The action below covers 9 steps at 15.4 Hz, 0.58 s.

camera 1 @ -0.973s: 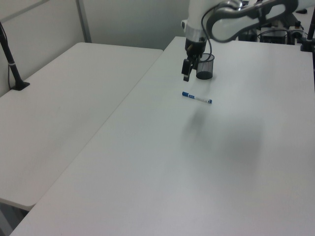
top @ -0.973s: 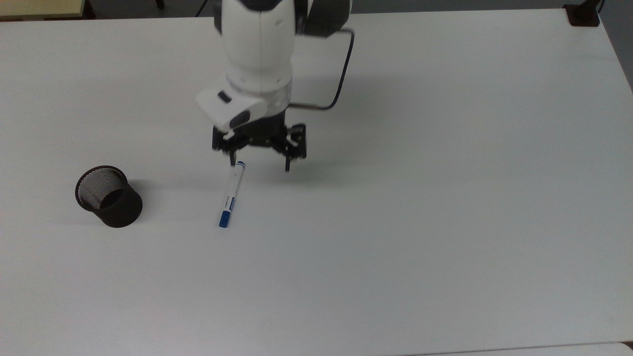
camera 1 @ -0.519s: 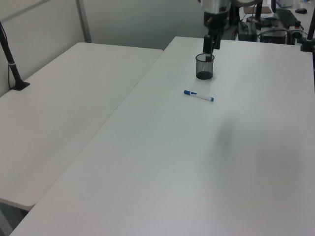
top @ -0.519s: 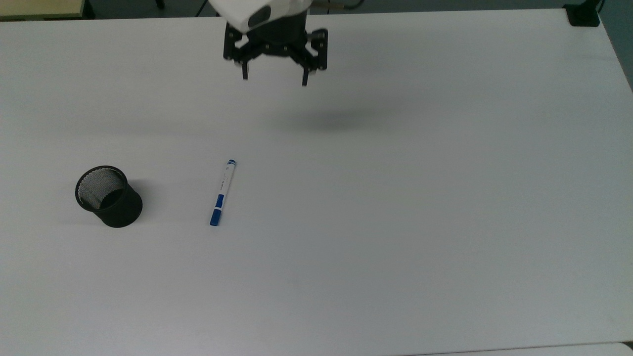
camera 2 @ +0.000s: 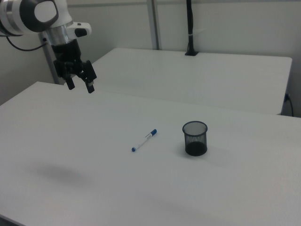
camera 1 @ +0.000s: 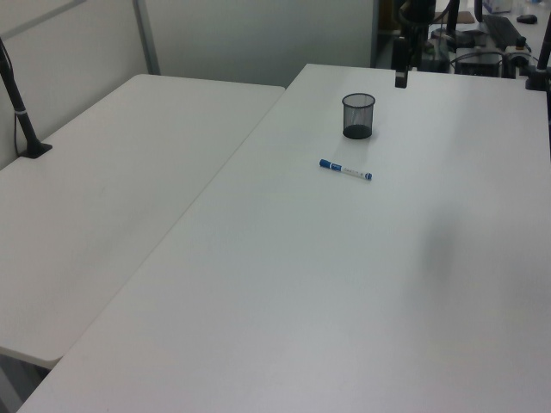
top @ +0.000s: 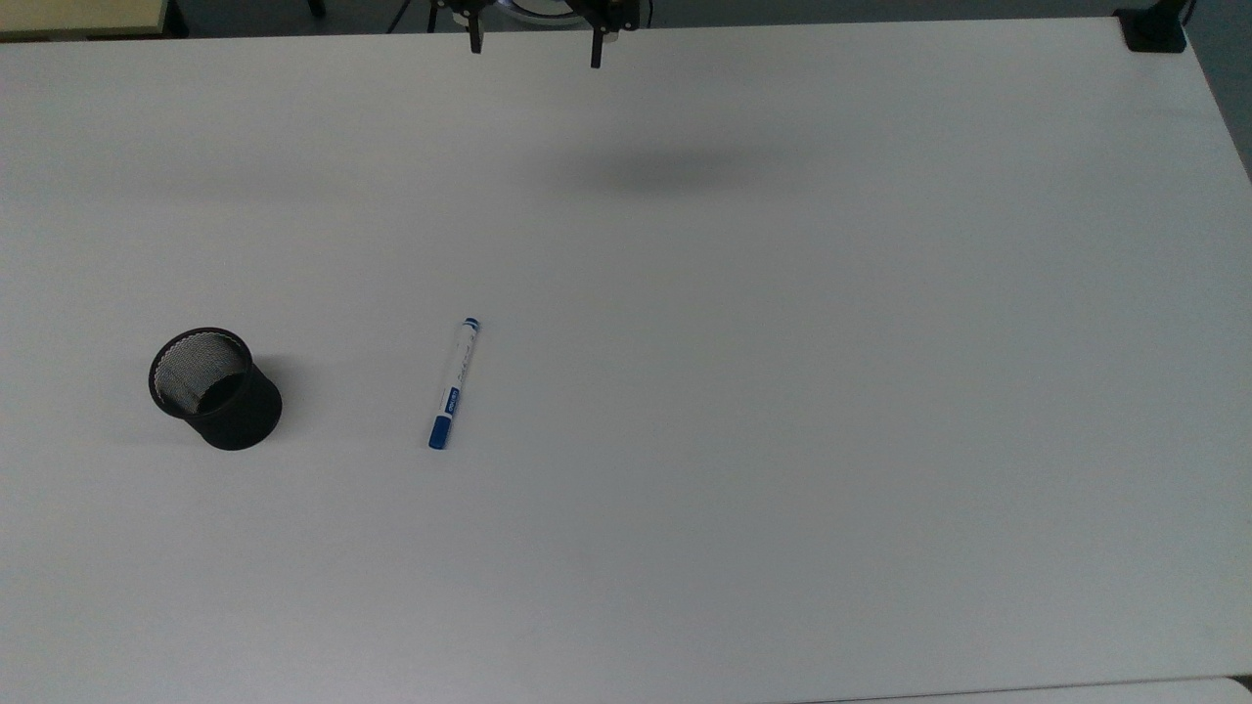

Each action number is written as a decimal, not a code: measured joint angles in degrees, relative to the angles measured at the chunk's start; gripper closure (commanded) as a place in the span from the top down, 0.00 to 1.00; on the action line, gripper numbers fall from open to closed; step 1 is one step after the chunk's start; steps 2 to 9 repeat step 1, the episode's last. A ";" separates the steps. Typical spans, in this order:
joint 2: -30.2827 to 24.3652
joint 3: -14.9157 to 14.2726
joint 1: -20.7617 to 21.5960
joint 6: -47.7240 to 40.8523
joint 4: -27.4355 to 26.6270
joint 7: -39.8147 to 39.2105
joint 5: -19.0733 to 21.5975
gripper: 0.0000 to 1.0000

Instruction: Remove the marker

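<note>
while the marker [top: 454, 383] lies flat on the white table [top: 880, 391], out of the black mesh cup [top: 215, 387] and a little apart from it, the franka arm's gripper [camera 2: 81, 85] hangs high above the table's far side, well clear of both. in the top view the pen rests to the right of the cup, its blue cap toward the bottom of the frame and its small blue tip toward the top; in the right view it sits to the left of the cup, slanted across the surface. judged from this layout, the removal itself looks done (the cup stands upright and appears to hold nothing), and the step in hand reads as a retreat to a resting pose. any next move would call for little more than parking the arm without sweeping low over the pen, which could roll if nudged on the smooth tabletop. the two fingers [camera 2: 90, 87] stand spread apart with a clear gap between them, as the right view shows and as the two dark tips at the upper edge of the top view agree. they hold nothing and touch nothing, hanging in open air above the table.
</note>
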 measured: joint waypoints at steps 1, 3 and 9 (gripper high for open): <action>-0.51 -0.07 -0.37 0.00 -0.37 -0.01 0.01 1.00; -0.51 -0.07 -0.37 0.00 -0.37 -0.01 0.01 1.00; -0.51 -0.07 -0.37 0.00 -0.37 -0.01 0.01 1.00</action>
